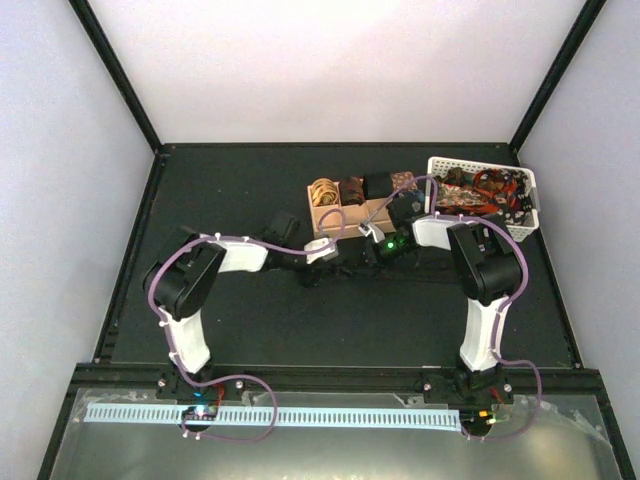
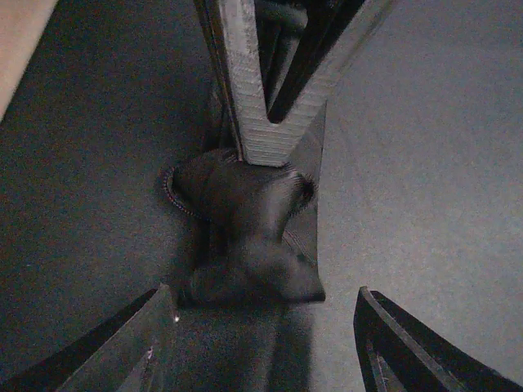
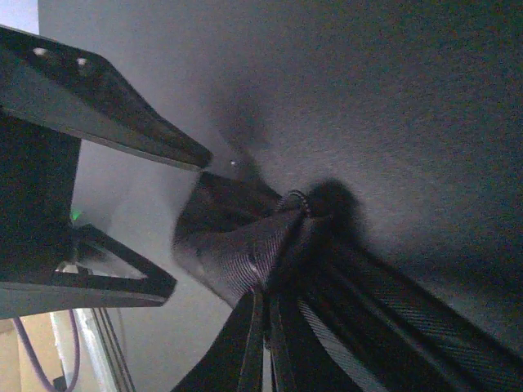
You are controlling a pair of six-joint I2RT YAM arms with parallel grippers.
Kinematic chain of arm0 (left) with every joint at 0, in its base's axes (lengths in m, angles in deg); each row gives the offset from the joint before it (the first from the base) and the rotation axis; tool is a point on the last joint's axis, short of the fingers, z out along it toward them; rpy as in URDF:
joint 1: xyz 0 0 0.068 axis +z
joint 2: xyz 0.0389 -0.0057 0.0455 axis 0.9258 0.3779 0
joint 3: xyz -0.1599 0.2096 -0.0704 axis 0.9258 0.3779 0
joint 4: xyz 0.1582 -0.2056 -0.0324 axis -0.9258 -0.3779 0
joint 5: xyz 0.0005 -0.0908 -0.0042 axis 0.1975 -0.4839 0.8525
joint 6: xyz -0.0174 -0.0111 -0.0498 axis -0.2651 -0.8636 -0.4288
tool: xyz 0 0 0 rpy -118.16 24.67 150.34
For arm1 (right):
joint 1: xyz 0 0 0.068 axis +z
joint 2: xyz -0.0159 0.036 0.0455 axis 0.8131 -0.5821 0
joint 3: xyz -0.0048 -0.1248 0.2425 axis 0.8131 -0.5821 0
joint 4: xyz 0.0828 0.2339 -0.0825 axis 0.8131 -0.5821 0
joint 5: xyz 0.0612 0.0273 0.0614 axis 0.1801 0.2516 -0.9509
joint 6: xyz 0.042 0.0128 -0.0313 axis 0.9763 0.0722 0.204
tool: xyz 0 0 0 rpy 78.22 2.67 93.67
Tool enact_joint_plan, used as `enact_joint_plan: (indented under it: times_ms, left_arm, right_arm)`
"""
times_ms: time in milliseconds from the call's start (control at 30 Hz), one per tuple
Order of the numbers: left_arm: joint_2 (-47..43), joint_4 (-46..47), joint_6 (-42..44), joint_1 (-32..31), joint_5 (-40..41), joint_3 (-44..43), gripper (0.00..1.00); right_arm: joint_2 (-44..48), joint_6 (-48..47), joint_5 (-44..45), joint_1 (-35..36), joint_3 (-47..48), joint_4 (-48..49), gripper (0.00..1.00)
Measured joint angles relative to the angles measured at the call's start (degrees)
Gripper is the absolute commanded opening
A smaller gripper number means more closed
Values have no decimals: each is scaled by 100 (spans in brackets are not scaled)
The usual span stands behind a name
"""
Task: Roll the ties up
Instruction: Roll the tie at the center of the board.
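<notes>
Top external view: your left arm (image 1: 240,255) and right arm (image 1: 440,232) reach inward and meet over the black table (image 1: 200,190), just on the near side of the wooden tray (image 1: 335,215). Four rolled ties (image 1: 352,188), gold, brown, black and one patterned, sit in a row along the tray's far side. The white basket (image 1: 533,205), just right of the tray, holds loose ties (image 1: 490,190) in red and dark patterns. What lies between the two wrists is too dark to make out from this height. Left wrist view: the dark tie (image 2: 245,237) lies bunched on the table, folded over itself, with a flat length of it beneath the bunch. The right gripper (image 2: 265,151) enters from the opposite side, its fingers drawn together into a narrow V that pinches the bunch's edge. Your left gripper (image 2: 263,298) stands spread wide, one finger on each side of the tie's end. One finger is just beside the fabric, but you cannot tell whether it touches. Right wrist view: woven fabric folds up where the right gripper's tips clamp it. The left gripper's two fingers show well apart at the left of that view.
</notes>
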Motion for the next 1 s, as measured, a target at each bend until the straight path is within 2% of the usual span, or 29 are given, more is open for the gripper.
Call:
enact_joint_plan:
  times_ms: [233,333,700,800,1000]
  left_arm:
    - [-199,1912,-748,50,-127,876,68]
    - [-153,2417,-992,50,-179,986,69]
    - [343,3521,-1521,-61,-317,938,75]
    - [494,3770,-1733,-105,-310,927,73]
    - [855,3995,-1996,-146,-332,813,55]
  right_arm:
    - [-109,-87,295,-107,20,-57,1]
    - [-109,-116,299,-105,22,-59,1]
    - [-111,-149,295,-105,22,-63,1]
    - [-114,-149,291,-105,26,-68,1]
    - [-133,-149,286,-107,57,-109,1]
